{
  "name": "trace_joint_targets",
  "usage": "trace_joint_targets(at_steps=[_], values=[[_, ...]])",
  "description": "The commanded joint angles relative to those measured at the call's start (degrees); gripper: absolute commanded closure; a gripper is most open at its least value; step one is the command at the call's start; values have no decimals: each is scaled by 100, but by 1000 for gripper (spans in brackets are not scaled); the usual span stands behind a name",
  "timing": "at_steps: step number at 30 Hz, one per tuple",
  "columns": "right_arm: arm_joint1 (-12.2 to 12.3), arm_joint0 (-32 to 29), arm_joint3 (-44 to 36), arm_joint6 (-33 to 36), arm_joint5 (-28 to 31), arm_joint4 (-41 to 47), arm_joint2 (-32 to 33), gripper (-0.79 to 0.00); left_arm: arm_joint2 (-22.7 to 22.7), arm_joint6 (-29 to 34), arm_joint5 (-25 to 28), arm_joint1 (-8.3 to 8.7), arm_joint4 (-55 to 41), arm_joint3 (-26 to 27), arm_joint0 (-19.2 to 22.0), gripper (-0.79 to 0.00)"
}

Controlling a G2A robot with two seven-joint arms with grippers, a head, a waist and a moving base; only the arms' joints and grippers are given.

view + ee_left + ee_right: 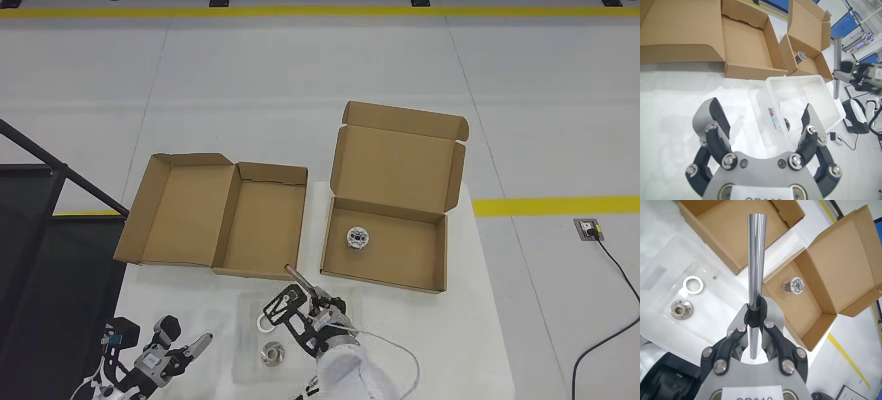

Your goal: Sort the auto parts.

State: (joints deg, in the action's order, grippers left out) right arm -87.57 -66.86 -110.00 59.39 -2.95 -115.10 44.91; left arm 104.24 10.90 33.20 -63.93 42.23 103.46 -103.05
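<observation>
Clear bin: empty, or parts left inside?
Not empty. The clear bin holds a flanged bushing and a flat ring; the right gripper holds the steel rod.

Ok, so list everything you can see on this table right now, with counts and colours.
table: one, white, under everything
first cardboard box: one, brown, lid open, nothing inside, far side of table
second cardboard box: one, brown, lid open, beside the first
flanged cylinder: one, silver, inside the second cardboard box
clear bin: one, see-through, nearer than the boxes
washer: one, silver, in the clear bin
flange: one, dull metal, in the bin, apart from the washer
rod: one, shiny steel, held above the table
right gripper: shut on the rod
left gripper: open, beside the bin
</observation>
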Motion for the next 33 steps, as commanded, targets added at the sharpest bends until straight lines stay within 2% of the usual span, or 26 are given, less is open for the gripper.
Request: trace_joint_targets(at_steps=[1,5,17,21,25,29,33], values=[[27,-92,-194,-175,294,222,213,0,0,0,0,0,0,0,0,-785],[87,-293,-461,-567,614,723,723,0,0,0,0,0,0,0,0,-785],[83,-271,-284,-558,506,680,829,0,0,0,0,0,0,0,0,-785],[47,86,41,-500,155,630,1236,0,0,0,0,0,0,0,0,-785],[83,355,335,-643,538,1072,1899,0,0,0,0,0,0,0,0,-785],[112,719,823,-364,891,1488,2462,0,0,0,0,0,0,0,0,-785],[112,1193,1435,-76,906,1842,2841,0,0,0,0,0,0,0,0,-785]])
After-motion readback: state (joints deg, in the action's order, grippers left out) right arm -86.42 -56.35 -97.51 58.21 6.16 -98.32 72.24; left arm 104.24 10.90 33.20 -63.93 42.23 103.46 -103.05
